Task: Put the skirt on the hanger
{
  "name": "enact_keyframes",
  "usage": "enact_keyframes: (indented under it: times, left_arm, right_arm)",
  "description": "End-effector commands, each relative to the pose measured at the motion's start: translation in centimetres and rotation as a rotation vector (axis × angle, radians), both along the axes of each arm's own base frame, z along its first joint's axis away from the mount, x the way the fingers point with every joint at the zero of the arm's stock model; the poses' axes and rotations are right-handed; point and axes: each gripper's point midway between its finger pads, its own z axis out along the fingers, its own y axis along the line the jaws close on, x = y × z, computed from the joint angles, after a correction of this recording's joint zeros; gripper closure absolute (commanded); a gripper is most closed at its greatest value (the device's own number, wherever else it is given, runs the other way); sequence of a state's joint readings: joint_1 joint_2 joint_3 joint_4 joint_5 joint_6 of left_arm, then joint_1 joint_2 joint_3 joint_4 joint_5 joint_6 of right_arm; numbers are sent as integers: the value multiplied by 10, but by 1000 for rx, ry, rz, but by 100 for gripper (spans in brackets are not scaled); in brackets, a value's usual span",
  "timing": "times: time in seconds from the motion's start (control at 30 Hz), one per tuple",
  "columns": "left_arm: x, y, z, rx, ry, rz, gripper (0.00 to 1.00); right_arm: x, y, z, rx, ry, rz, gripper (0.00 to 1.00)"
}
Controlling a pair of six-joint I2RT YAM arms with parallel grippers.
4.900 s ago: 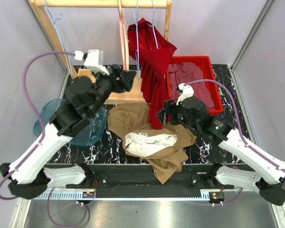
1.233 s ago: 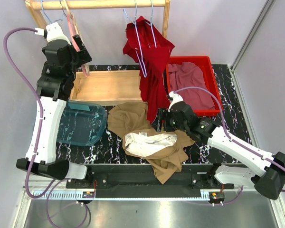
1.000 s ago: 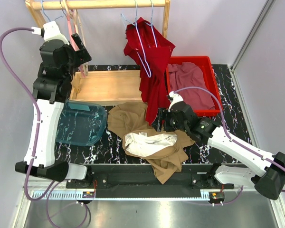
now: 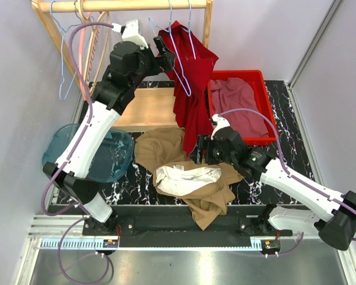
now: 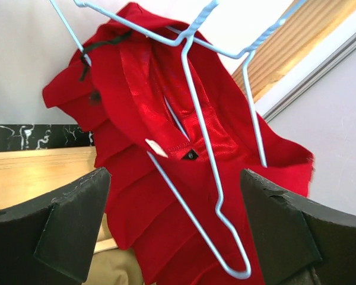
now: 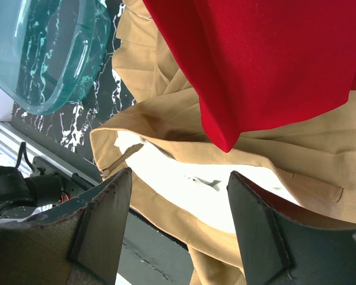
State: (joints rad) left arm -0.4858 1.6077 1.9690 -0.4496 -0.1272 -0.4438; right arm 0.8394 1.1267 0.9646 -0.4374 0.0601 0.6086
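On the table [image 4: 288,119], front and centre, we list one tan skirt [image 4: 166,148], crumpled in a heap with its white lining [image 4: 187,175] turned upward; it is on no hanger. Above it, at the back, stands a wooden rack [image 4: 130,5], from which one red garment [image 4: 193,77] hangs, its lower hem reaching down to the tan skirt. One light blue wire hanger [image 5: 203,127] hangs against the front of the red garment, with a second like it alongside; we cannot tell how the cloth is fixed to them. Another blue hanger [image 4: 65,65] hangs at the rack's left end. The left gripper [image 4: 163,56] is raised to the rack, just beside the red garment; in its wrist view the jaws stand wide apart, the wire hanger seen between them, nothing held. The right gripper [image 4: 203,148] sits low over the tan skirt, next to the red hem; its jaws are likewise spread and hold nothing, and we cannot tell whether they touch the cloth. Behind the skirt lies one wooden tray [image 4: 145,110]. Left of the skirt sits one clear teal basin [image 4: 107,160]. To the right stands one red bin [image 4: 237,73], holding a maroon cloth [image 4: 240,98].
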Motion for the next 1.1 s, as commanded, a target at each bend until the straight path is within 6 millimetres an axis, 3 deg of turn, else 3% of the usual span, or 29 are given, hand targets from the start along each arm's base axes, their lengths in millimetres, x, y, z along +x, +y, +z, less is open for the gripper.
enact_keyframes:
  times: [0.0,0.27,0.5,0.73,0.9,1.07]
  left_arm:
    - [15,-8,40,-91,-142,21,7]
    - [40,-27,43,-112,-188,12,12]
    - [69,-37,20,-58,-129,36,28]
    - [73,-34,14,-37,-121,57,69]
    - [61,-22,38,-30,-174,76,98]
    - [44,-9,70,-36,-242,90,100]
  right_arm:
    - [3,-1,19,59,-43,-19,26]
    - [1,-3,15,57,-37,-23,26]
    - [2,-9,17,44,-53,-42,26]
    - [4,-11,17,29,-57,-48,25]
    - [4,-10,16,27,-55,-51,25]
    - [5,-12,17,27,-58,-58,25]
